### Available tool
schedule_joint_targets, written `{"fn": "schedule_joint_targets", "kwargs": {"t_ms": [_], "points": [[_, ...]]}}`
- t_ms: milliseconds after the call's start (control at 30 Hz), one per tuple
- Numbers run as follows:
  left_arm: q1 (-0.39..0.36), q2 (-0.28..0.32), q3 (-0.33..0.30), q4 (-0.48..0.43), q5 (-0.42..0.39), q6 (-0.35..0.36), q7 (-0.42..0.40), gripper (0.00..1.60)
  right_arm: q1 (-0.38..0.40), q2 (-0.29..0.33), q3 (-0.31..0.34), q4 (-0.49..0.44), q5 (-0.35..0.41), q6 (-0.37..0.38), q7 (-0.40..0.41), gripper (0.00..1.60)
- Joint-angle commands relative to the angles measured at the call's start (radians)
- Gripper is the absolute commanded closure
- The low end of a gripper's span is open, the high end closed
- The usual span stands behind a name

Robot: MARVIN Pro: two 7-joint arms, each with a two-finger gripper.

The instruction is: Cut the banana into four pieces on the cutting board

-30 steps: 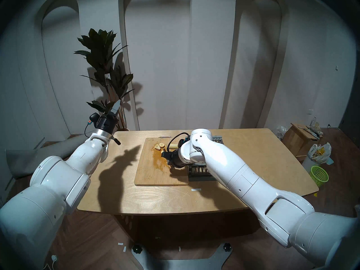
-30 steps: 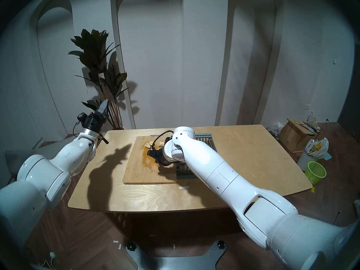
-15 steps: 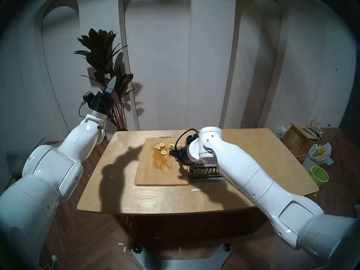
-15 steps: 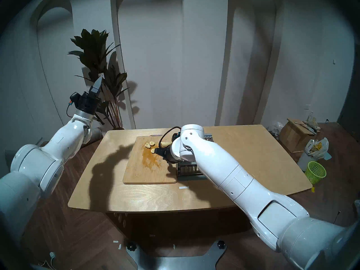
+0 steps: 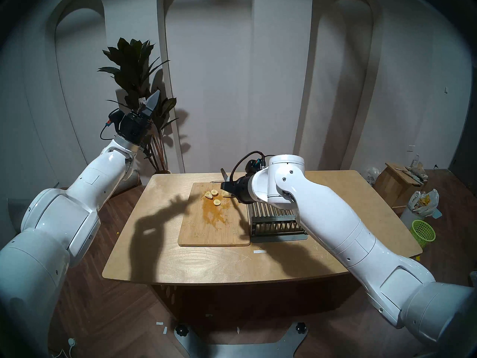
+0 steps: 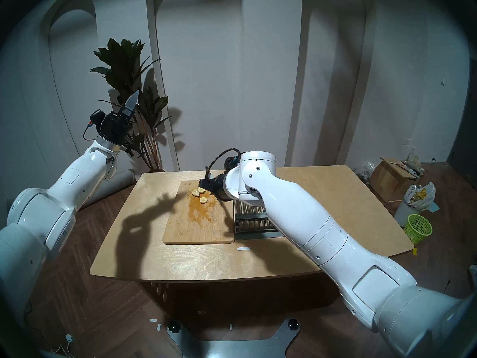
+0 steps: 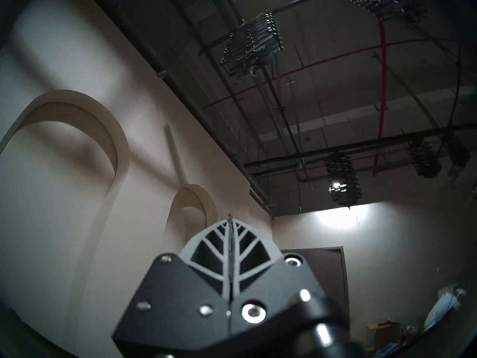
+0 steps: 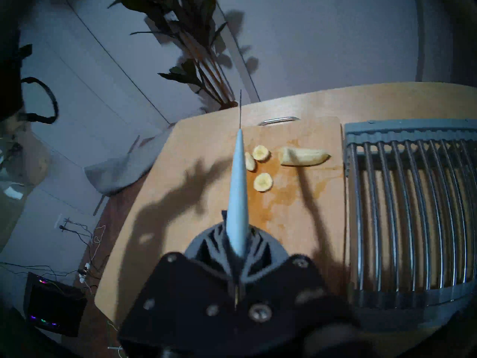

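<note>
Room dimly lit; scene rendered with cool grey cast. Hard arm shadows thrown across table (image 5: 180, 262) and cutting board (image 5: 206, 233), light source placed above and behind robot. Glare seen on white arm shells. Bright lamp patch blown out on far wall in left wrist view; ceiling left nearly black. Fisheye bending and dark vignette present at all rims. Gripper bases rendered soft and blurred in wrist views.
</note>
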Motion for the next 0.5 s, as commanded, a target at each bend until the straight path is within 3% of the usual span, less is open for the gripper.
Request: {"fn": "schedule_joint_targets", "kwargs": {"t_ms": [0, 267, 300, 333, 367, 467], "points": [[0.010, 0.088, 0.010, -0.001, 0.037, -0.079, -0.011, 1.60, -0.019, -0.007, 0.017, -0.088, -0.003, -0.039, 0.041, 1.60], [0.038, 0.157, 0.034, 0.028, 0.080, -0.161, -0.001, 1.59, -0.081, 0.014, 0.018, -0.113, -0.005, -0.068, 0.062, 1.60], [0.038, 0.164, 0.036, 0.031, 0.084, -0.167, -0.001, 1.27, -0.089, 0.016, 0.018, -0.112, -0.003, -0.070, 0.065, 1.60], [0.041, 0.173, 0.039, 0.035, 0.090, -0.179, 0.000, 0.21, -0.098, 0.019, 0.019, -0.114, -0.002, -0.075, 0.069, 1.60], [0.045, 0.182, 0.040, 0.042, 0.093, -0.189, 0.002, 0.00, -0.106, 0.021, 0.019, -0.114, -0.001, -0.078, 0.073, 1.60], [0.053, 0.204, 0.046, 0.054, 0.105, -0.215, 0.010, 0.00, -0.131, 0.029, 0.022, -0.115, 0.003, -0.091, 0.086, 1.60]]}}
